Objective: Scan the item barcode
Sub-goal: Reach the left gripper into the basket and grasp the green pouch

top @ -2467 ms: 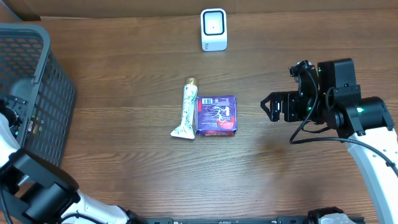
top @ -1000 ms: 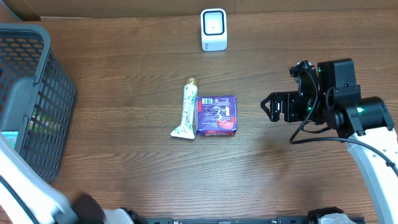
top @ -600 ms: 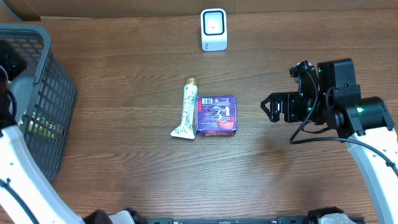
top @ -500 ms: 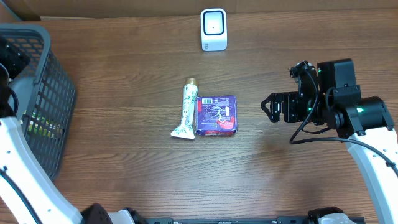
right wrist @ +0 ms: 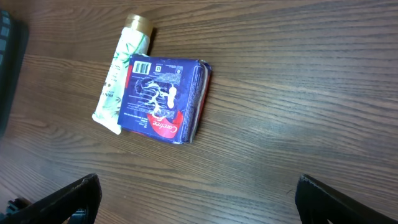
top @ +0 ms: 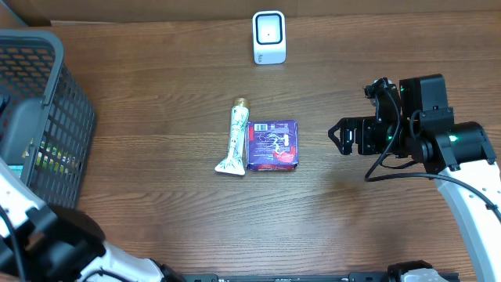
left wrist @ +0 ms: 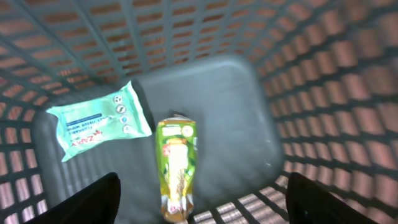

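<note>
Left pincer [left wrist: 202, 202] has opened over one pack [left wrist: 99, 127], one pouch [left wrist: 176, 168].

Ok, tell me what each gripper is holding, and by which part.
Nothing. Left gripper hangs open over the green pouch in the basket; right gripper is open above the table.

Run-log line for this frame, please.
left gripper: open over basket, empty | right gripper: open, empty | tube, blue packet: side by side on table
</note>
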### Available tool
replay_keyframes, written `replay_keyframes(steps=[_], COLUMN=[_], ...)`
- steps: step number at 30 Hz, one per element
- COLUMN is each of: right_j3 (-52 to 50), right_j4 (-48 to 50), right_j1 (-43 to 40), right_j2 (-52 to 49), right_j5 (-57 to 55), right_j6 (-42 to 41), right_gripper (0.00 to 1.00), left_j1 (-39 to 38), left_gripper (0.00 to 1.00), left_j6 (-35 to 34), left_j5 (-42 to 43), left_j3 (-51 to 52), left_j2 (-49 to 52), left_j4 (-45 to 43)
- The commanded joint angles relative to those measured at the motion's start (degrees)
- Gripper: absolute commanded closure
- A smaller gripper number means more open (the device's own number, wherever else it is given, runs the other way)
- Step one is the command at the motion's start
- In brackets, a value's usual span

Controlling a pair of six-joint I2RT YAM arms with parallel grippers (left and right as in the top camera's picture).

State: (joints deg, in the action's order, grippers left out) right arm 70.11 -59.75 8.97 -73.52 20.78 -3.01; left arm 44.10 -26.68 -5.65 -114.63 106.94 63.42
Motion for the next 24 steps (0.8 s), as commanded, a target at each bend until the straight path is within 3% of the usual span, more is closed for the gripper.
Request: replay_keyframes(steps=[1,9,18,19,21,24], right_j3=[1.1,1.1,1.1,1.1,1.1,1.1], right_j4=[0.1,-0.7,-0.8,-0.8,-0.8,-0.8], right_j1=[-0.4,-0.4,-0.4,-0.4,-0.4,-0.4], right_j2=[0.1,0.1,0.1,0.1,0.1,0.1], right_j5=[0.3,0.3,0.3,0.3,0.3,0.3], right_j6=[0.0,-0.1,0.0,0.0,0.0,0.0], right_gripper=[0.0,0.0,0.0,0.0,0.0,0.0], left_j1=[0.9,0.9,0.9,0.9,0.9,0.9], left_gripper=[0.25,0.29,0.41,0.47,0.92,0.96], left_j6=[0.6,0.7,0.7,0.7,0.8,0.9], left_j5=[3.7,4.3,4.2,4.2,4.2,4.3], left_j3=[0.2,0.2,0.3,0.3,0.3,0.2], left_j2=[6.2,20.5,28.7,29.1,29.5,29.3], left_j4=[-0.4,1.0,3.4,3.4,3.4,3.7])
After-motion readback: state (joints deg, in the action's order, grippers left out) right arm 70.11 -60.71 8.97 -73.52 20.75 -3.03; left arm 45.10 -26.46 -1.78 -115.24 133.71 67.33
